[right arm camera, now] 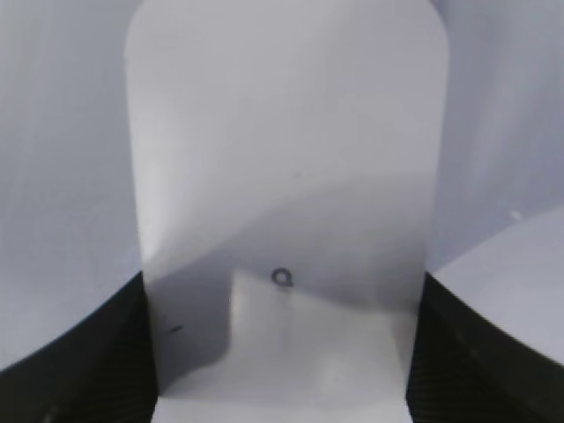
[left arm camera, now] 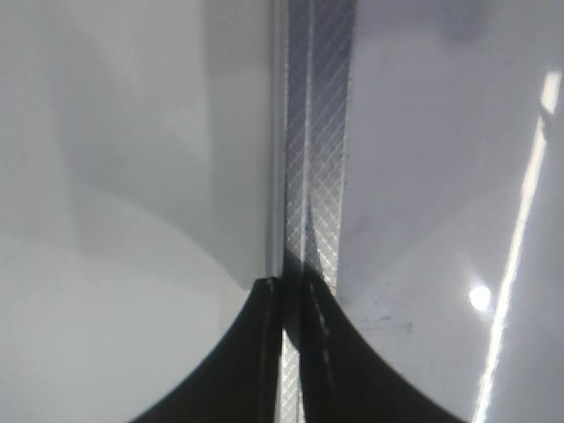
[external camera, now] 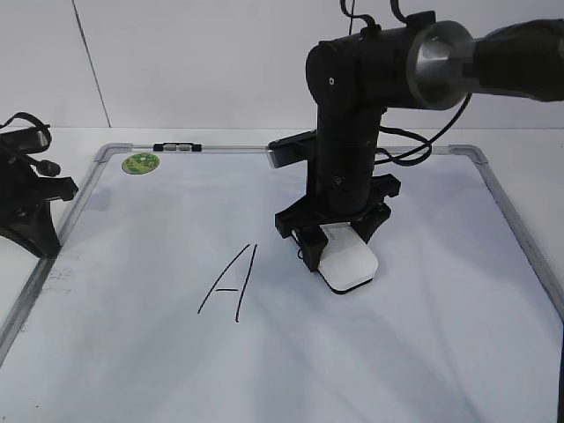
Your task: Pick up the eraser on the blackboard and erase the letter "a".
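The white eraser (external camera: 350,264) lies on the blackboard (external camera: 423,344), a white board with a grey frame, right of a large capital "A" (external camera: 231,282). My right gripper (external camera: 342,236) points down and is shut on the eraser's sides, which rests on or just above the board. In the right wrist view the eraser (right arm camera: 282,159) fills the space between the jaws (right arm camera: 282,295) and has a small dark ring mark on top. No lowercase letter "a" shows on the board. My left gripper (left arm camera: 289,286) is shut and empty over the board's left frame (left arm camera: 317,132).
A round green sticker (external camera: 140,163) sits in the board's far left corner, next to a small black clip (external camera: 176,147) on the top frame. The left arm (external camera: 26,203) rests at the board's left edge. A white wall stands behind.
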Tool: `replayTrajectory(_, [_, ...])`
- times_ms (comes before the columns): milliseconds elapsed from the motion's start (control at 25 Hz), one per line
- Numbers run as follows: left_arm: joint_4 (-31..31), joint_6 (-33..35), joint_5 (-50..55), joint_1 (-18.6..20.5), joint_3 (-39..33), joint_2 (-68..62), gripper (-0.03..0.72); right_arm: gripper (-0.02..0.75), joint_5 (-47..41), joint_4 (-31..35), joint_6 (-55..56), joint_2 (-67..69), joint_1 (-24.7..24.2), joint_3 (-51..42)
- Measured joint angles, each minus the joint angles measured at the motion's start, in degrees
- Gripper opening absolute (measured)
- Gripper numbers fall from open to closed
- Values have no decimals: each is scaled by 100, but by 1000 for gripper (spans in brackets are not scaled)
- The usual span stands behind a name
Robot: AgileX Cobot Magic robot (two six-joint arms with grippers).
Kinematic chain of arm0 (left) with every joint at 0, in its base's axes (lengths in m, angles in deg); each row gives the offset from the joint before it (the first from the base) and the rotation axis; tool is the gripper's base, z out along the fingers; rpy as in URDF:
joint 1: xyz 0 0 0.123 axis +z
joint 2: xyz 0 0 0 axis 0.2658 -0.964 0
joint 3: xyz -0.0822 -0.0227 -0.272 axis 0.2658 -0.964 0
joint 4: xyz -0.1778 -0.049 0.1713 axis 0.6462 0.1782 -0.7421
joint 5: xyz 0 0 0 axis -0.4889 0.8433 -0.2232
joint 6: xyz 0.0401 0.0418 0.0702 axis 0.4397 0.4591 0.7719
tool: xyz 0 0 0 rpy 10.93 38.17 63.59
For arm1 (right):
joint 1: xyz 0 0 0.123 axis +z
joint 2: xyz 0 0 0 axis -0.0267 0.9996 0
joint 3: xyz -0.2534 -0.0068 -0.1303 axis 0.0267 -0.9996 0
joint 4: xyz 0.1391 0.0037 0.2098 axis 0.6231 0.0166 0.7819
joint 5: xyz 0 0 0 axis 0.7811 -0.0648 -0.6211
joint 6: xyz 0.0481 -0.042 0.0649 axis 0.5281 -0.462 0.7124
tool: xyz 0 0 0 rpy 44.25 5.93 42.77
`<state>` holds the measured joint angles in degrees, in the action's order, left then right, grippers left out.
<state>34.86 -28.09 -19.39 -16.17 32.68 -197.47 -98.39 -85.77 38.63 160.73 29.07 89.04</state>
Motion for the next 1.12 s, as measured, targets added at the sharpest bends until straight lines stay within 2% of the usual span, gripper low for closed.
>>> replayTrajectory(520, [0,0,0,0,0,0,16,561,0,69,20,6,18,0])
replayTrajectory(840, [11,0,0,0,0,0,16,561,35,69,20,14,375,0])
replayTrajectory(1120, [21,0,0,0,0,0,16,561,42,-49,45,14,469,9])
